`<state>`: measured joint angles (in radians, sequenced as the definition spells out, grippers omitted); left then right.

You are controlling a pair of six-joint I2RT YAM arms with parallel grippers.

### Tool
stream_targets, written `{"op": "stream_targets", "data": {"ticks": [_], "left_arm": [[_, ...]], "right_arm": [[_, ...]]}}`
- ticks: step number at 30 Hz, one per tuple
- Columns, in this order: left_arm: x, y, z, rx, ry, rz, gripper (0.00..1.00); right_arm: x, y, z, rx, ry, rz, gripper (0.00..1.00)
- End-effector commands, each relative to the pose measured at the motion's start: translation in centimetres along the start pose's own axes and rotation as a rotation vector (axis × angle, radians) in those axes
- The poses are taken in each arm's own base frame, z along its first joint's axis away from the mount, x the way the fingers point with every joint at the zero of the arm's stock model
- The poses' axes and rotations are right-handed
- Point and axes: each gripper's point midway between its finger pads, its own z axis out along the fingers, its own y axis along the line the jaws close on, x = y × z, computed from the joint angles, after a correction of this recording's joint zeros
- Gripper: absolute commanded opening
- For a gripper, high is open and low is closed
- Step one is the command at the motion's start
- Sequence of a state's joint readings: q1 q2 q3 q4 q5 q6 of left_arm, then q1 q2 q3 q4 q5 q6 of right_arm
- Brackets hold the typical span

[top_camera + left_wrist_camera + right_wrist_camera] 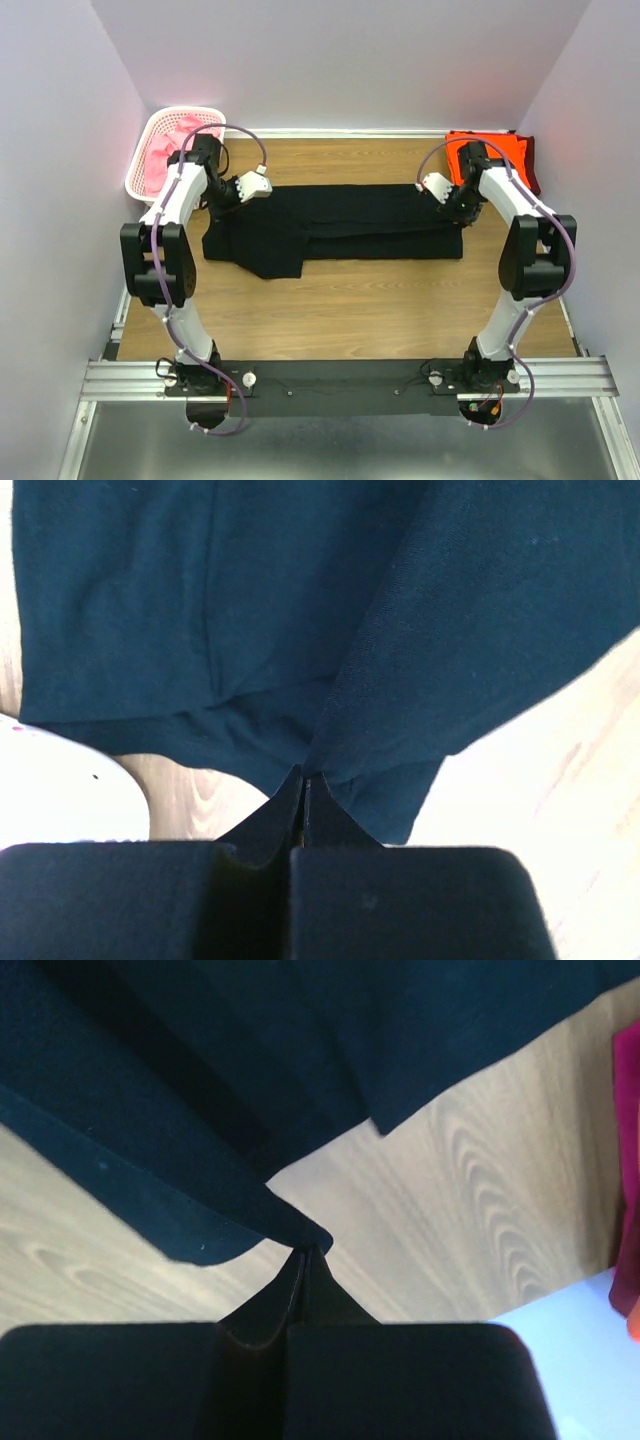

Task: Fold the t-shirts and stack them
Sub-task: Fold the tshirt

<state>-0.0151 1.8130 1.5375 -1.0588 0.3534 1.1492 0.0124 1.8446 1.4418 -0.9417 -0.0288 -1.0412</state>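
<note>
A black t-shirt [340,225] lies stretched sideways across the middle of the wooden table, partly folded lengthwise. My left gripper [222,196] is shut on its left edge; the left wrist view shows the cloth [300,630] pinched at the fingertips [303,776]. At the shirt's right end, my right gripper [458,204] is shut on a corner of the same black t-shirt [180,1140], and its fingertips [308,1256] clamp that fold. An orange t-shirt [500,152] lies on a dark maroon one [530,165] at the back right. Pink t-shirts [165,160] fill the basket.
A white lattice basket [140,160] stands at the back left corner against the wall. White walls close in the table on three sides. Bare wood [350,310] stretches between the black shirt and the arms' bases.
</note>
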Motion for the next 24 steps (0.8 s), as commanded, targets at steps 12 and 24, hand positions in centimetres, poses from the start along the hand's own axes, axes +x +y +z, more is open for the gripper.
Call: {"op": "stream_targets", "data": {"ticks": [12, 24], "left_arm": [[-1.1, 4.2, 1.9, -0.031, -0.039, -0.049, 0.00], [-0.3, 6.5, 2.5, -0.064, -0.035, -0.079, 0.00]], "right_arm": [[-1.5, -3.8, 2.5, 0.007, 0.010, -0.020, 0.00], [-2.0, -5.2, 4.0, 0.009, 0.023, -0.029, 0.01]]}}
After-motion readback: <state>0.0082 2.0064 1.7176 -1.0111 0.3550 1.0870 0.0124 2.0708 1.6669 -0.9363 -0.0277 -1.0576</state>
